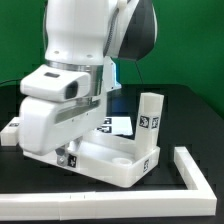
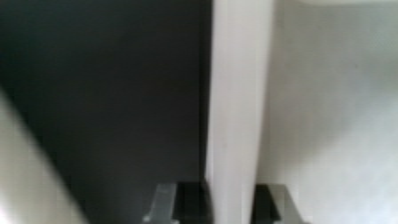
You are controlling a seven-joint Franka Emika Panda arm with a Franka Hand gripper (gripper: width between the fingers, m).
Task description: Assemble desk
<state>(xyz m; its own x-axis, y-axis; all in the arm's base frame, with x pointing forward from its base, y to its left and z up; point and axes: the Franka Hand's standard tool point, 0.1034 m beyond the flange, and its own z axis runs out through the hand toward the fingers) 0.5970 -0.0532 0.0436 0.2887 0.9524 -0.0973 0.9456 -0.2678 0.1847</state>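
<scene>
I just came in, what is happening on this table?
A robot arm is putting a desk together. Its gripper is lowered onto the white desk panel, which is tilted with one end off the dark table, and the jaws are shut. The wrist view shows a thin white edge, apparently the panel's raised rim, between the fingers. One white leg stands upright at the panel's far corner, on the exterior view's right. Whether it is fastened cannot be told.

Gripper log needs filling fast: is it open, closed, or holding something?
Gripper: closed on the desk panel, pinching its rim.
</scene>
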